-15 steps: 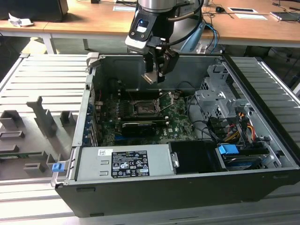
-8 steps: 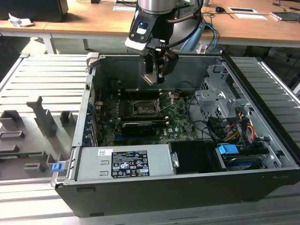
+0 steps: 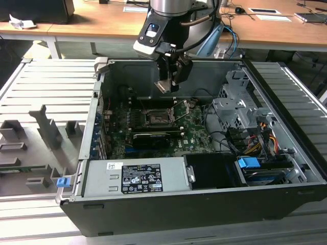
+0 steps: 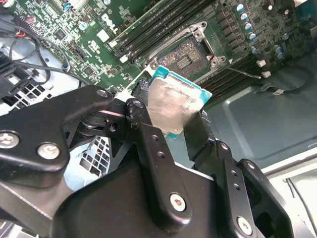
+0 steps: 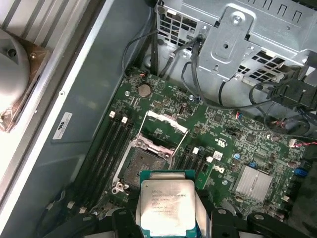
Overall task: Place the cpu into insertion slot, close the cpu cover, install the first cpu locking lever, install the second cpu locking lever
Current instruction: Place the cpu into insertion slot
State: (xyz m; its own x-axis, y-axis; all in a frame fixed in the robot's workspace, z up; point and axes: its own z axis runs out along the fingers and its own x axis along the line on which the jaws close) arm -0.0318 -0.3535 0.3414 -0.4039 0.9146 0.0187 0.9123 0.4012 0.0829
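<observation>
**Above the bare insertion slot, the gripper is holding the cpu aloft**

Inside the open computer case point(image 3: 179, 214), the gripper point(image 3: 167, 86) is hanging over the green motherboard point(image 3: 196, 133), clear of its surface in the exterior view. Its two black fingers point(image 4: 148, 144) are pinching the cpu point(image 4: 174, 105) by opposite edges. The chip is tilting in their grip, with its silver-grey metal top facing the second wrist view and a teal border showing around it.

In the first wrist view the cpu is hovering at the near rim of the insertion slot point(image 5: 145, 163), raised off the board and not seated. The slot's dark contact field is lying uncovered inside its metal rim. The cpu cover point(image 5: 167, 120) is standing raised at the far side of the slot, the board showing through its square window. A thin metal lever point(image 4: 240, 72) is sticking out from the slot's corner across the board.

Long black memory slots point(image 5: 111, 144) are running alongside the slot. A perforated metal drive cage point(image 5: 237, 39) is sitting beyond the board, and a grey power supply point(image 3: 135, 176) is lying along the case's near wall in the exterior view.
</observation>
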